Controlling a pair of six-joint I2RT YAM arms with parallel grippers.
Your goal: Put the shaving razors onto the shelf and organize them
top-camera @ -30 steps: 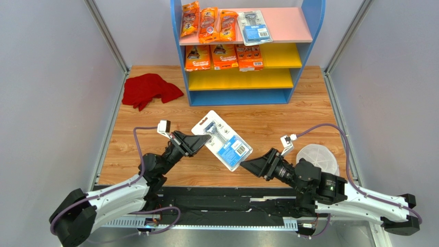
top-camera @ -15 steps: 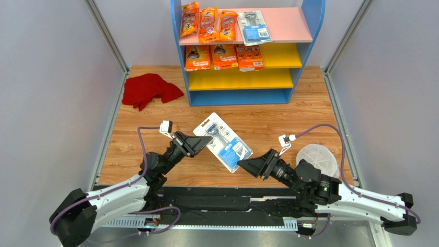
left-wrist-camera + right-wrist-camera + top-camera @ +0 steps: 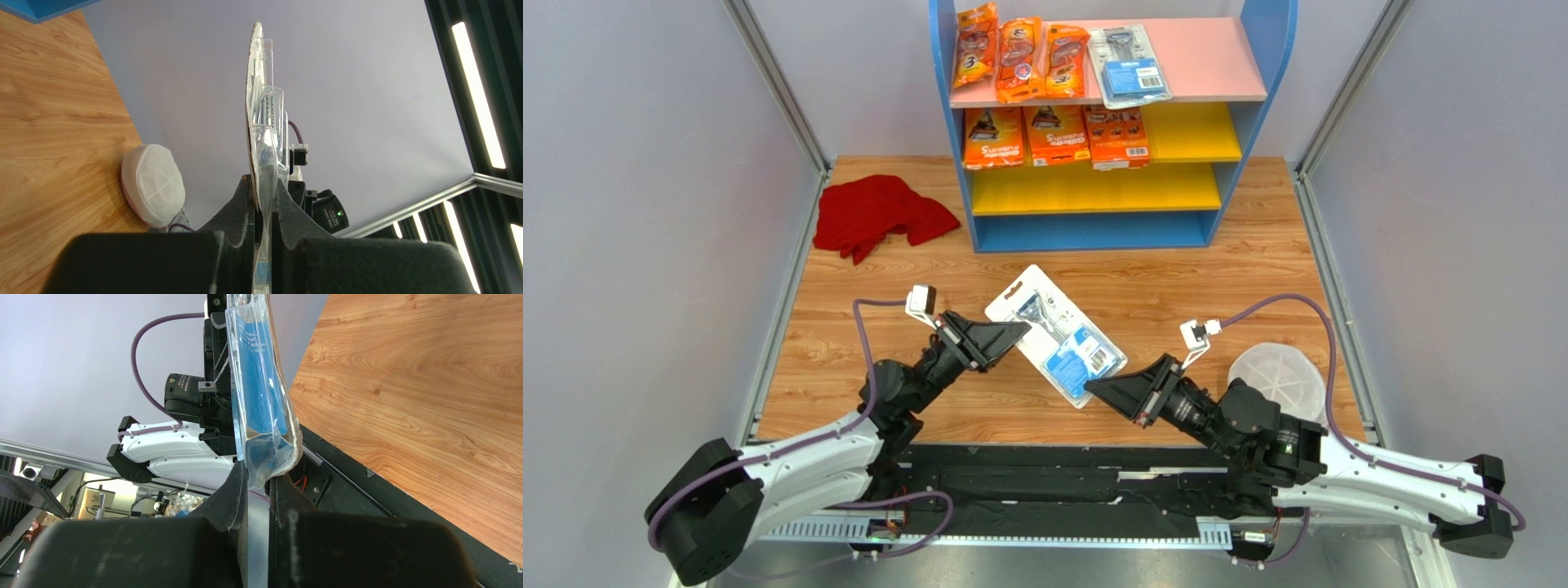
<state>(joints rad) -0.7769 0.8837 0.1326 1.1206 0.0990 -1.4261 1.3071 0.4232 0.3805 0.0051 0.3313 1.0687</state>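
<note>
A: Nearest in: right jaws pinched shut on the near corner of the blister card (image 3: 1057,333). Left jaws are clamped on its left edge. The card hangs between both arms and looks clear of the tabletop (image 3: 1210,263).

B: Risk?

A: Two grips on one thin card. If the arms pull apart or twist, it buckles or tears.

B: Farther out?

A: The shelf (image 3: 1093,232) stands well apart. Its top board is crowded on the left, so a careless placement could knock the orange packs (image 3: 1020,55).
</note>
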